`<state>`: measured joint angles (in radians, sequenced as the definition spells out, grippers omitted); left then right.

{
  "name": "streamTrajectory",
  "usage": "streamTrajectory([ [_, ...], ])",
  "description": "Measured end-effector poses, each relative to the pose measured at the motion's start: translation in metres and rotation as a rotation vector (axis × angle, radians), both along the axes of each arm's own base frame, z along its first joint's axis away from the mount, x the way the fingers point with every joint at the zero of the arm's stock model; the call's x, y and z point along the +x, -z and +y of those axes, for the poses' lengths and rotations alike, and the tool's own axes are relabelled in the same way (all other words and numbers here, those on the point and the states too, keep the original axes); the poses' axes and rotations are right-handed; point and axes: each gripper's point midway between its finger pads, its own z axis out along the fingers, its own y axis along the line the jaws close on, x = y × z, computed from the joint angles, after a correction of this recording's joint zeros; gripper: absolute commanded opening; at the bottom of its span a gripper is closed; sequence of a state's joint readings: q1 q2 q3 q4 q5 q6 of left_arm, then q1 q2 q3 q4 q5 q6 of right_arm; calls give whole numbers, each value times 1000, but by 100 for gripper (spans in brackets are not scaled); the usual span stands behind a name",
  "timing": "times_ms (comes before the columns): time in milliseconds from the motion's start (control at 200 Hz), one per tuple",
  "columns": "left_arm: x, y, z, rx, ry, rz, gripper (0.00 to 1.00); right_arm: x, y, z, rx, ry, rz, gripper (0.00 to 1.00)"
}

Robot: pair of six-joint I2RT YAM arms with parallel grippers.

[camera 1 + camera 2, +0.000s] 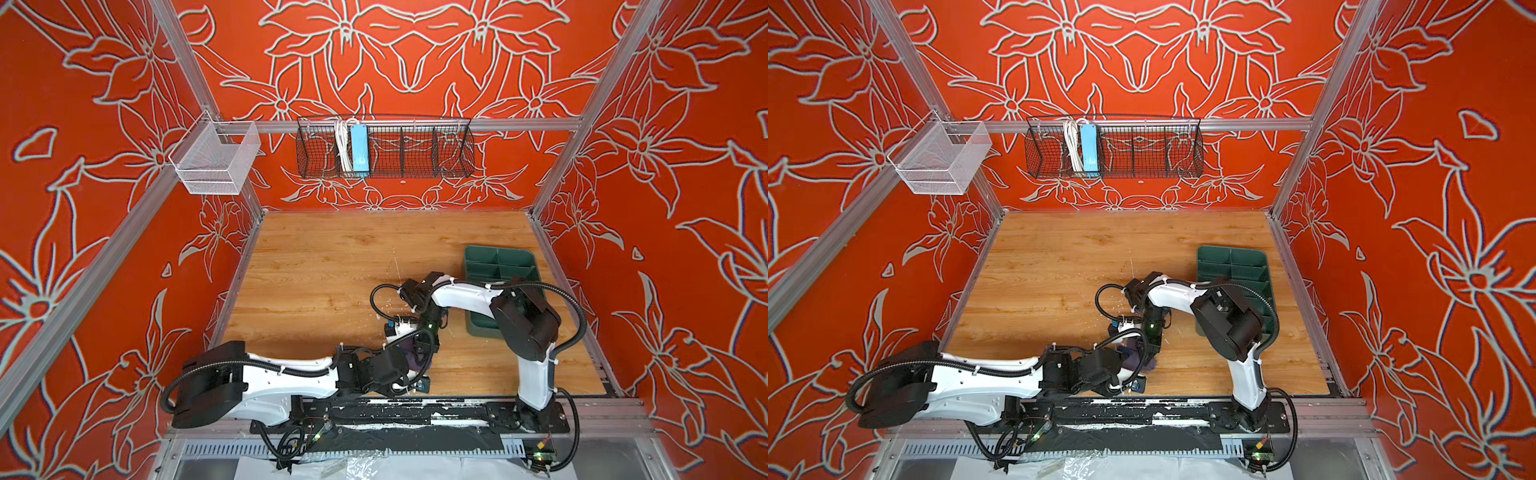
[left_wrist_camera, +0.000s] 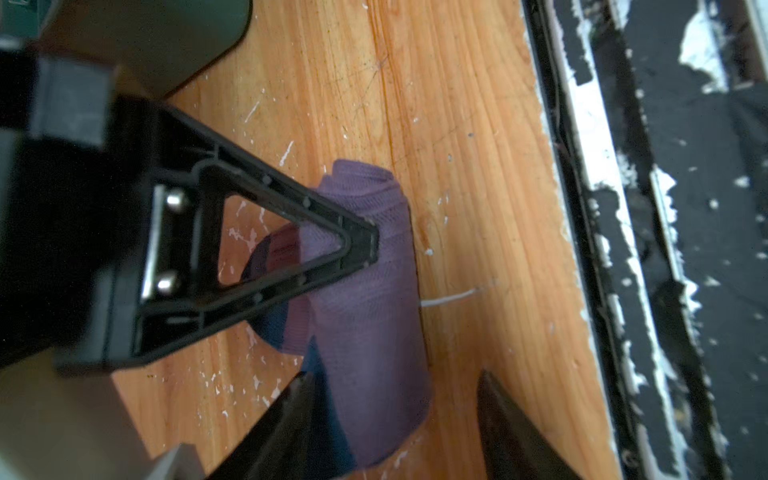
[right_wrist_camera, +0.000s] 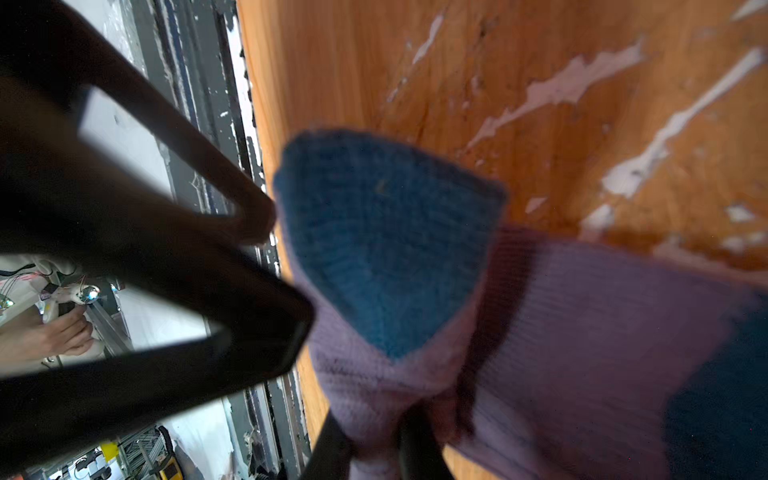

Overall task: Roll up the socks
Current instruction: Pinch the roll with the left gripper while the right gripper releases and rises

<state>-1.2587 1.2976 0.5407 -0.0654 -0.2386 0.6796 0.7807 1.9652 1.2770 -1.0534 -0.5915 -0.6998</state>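
Observation:
A ribbed purple sock [image 2: 365, 291] with navy patches lies partly rolled on the wooden table near its front edge, and shows between the two wrists in both top views [image 1: 413, 358] [image 1: 1136, 357]. My right gripper [image 3: 374, 449] is shut on a bunched fold of the purple fabric, just below a navy patch [image 3: 386, 249]. My left gripper [image 2: 395, 415] stands open around the end of the roll. One of its fingers [image 2: 291, 428] touches the navy side. The other finger [image 2: 511, 428] is clear of the cloth, over bare wood.
A green compartment tray [image 1: 498, 266] sits on the right side of the table [image 1: 332, 270], partly under the right arm. The table's front edge and a black rail [image 2: 623, 249] run close by the sock. A black wire basket [image 1: 386, 149] and a white mesh basket [image 1: 216, 160] hang on the frame.

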Motion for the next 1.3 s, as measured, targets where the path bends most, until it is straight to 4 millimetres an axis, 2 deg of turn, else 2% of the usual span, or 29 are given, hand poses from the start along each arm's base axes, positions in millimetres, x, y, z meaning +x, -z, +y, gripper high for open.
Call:
streamTrajectory([
  [110, 2, 12, -3, 8, -36, 26, 43, 0, 0, -1, 8, 8, 9, 0],
  [280, 15, 14, -16, 3, -111, 17, 5, 1, 0, -5, 16, 22, 11, 0],
  [310, 16, 14, -18, 11, -120, 20, 0, 1, -1, -7, 15, 22, 9, 7],
  [350, 18, 14, -20, 20, -127, 20, 0, 2, -1, -9, 15, 27, 3, 16],
  [550, 22, 14, -29, 41, -163, 42, 0, 14, -6, -18, 68, 44, -156, 38],
  [726, 23, 14, -29, 39, -174, 63, 0, 38, -31, -25, 153, 77, -412, 48],
  [836, 23, 14, -29, 47, -175, 86, 0, 71, -59, -40, 181, 165, -645, 53],
  [911, 22, 12, -29, 61, -170, 121, 0, 101, -84, -60, 174, 276, -822, 57],
  [991, 21, 9, -32, 69, -162, 213, 0, 134, -123, -92, 162, 438, -1035, 59],
  [1066, 25, 7, -33, 76, -173, 312, 0, 149, -169, -119, 187, 573, -1216, 61],
  [1131, 32, 6, -34, 99, -197, 397, 0, 143, -210, -128, 281, 634, -1333, 61],
  [1196, 40, 6, -40, 126, -226, 501, 0, 121, -246, -126, 440, 630, -1400, 60],
  [1296, 56, 6, -51, 134, -276, 677, 0, 78, -268, -117, 645, 542, -1404, 59],
])
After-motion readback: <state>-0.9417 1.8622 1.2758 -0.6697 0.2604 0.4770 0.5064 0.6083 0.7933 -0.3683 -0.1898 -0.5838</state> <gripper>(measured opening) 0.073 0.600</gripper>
